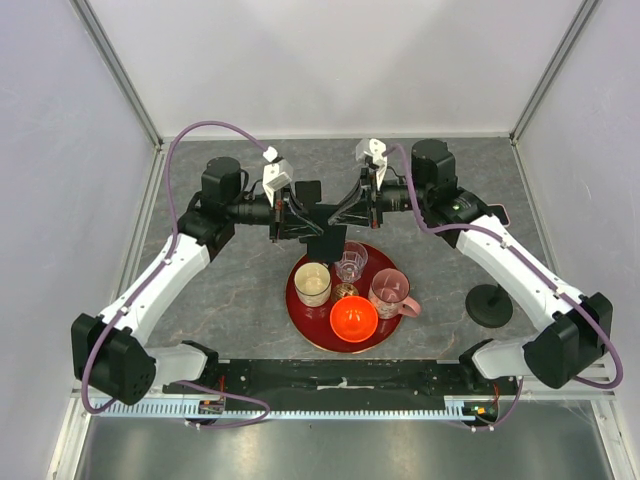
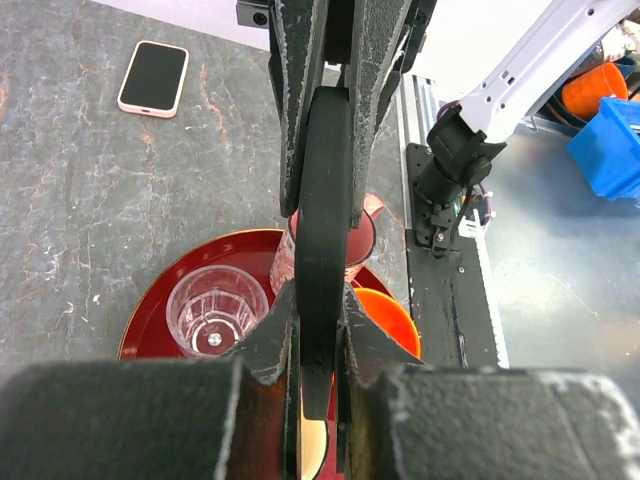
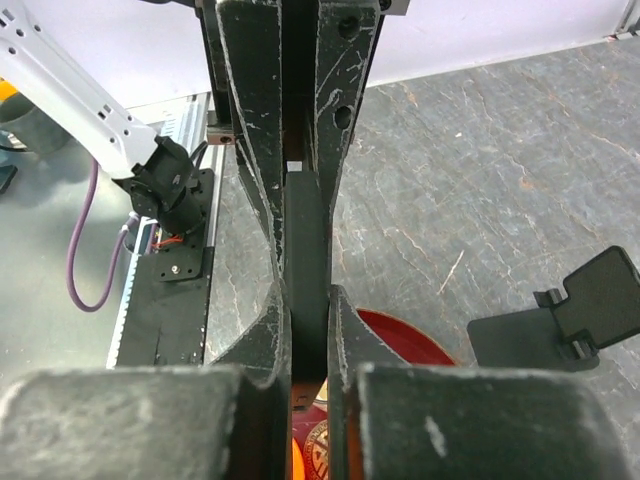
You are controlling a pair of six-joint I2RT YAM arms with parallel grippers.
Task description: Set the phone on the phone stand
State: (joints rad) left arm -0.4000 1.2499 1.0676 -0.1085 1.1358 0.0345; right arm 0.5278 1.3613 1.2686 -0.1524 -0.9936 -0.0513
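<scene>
Above the red tray [image 1: 297,318], the left tool [image 1: 292,215] and right tool [image 1: 362,208] both pinch one black slab [image 1: 325,230].

Grey veined stone, a dark red tray, mostly black hardware.

The table [image 1: 240,290] is dark grey, marbled with pale and rust-tinged veins. The tray [image 1: 300,315] is deep lacquer red with a thin golden edge. On it, the cup [image 1: 312,284] is cream, the mug [image 1: 390,293] dusty pink, the bowl [image 1: 353,319] bright orange, and the glass [image 2: 215,310] clear with ribbed facets. The phone [image 2: 153,78] has a pale pink case around a black screen. The phone stand [image 1: 490,305], the folding stand [image 3: 570,315] and the slab [image 1: 325,243] are black. The left gripper [image 2: 320,330] and right gripper [image 3: 308,320] are black, flecked with pale scuffs. The arm links [image 1: 165,275] are white with black joints, the cables [image 1: 215,123] are purple, and the bin [image 2: 610,140] is blue.
</scene>
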